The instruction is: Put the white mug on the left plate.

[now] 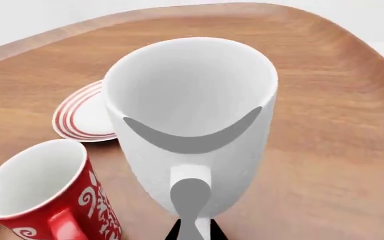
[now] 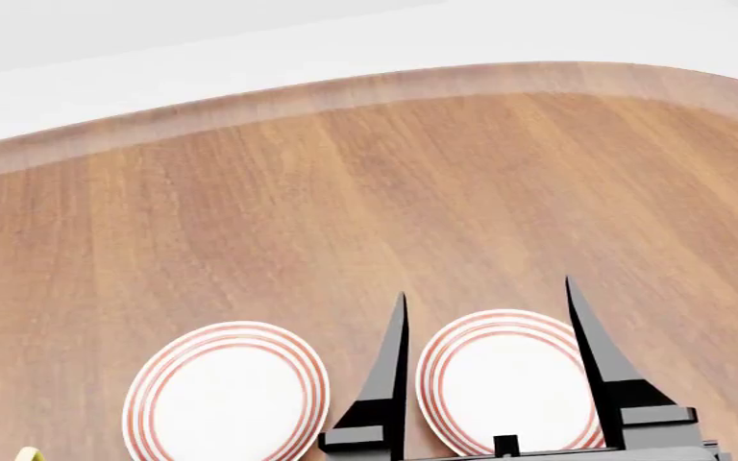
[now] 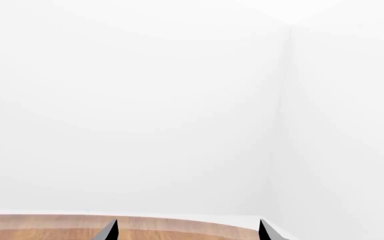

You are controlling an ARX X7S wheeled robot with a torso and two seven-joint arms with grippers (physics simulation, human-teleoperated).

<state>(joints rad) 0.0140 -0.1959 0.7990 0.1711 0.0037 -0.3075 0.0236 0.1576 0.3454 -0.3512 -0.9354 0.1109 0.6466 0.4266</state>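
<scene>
At left wrist: left gripper (image 1: 193, 231) jaws clenched on white mug (image 1: 192, 125) handle, carried upright | right gripper (image 2: 487, 365) jaws released, parked above counter (image 2: 343, 192) | left plate (image 2: 228, 394) bare.

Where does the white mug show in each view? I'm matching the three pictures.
Left wrist view: the white mug fills the middle, handle toward the camera, beside a red mug.
Head view: not in it.
Right wrist view: not in it.
Shared landmark: the wooden table, in all three.
</scene>
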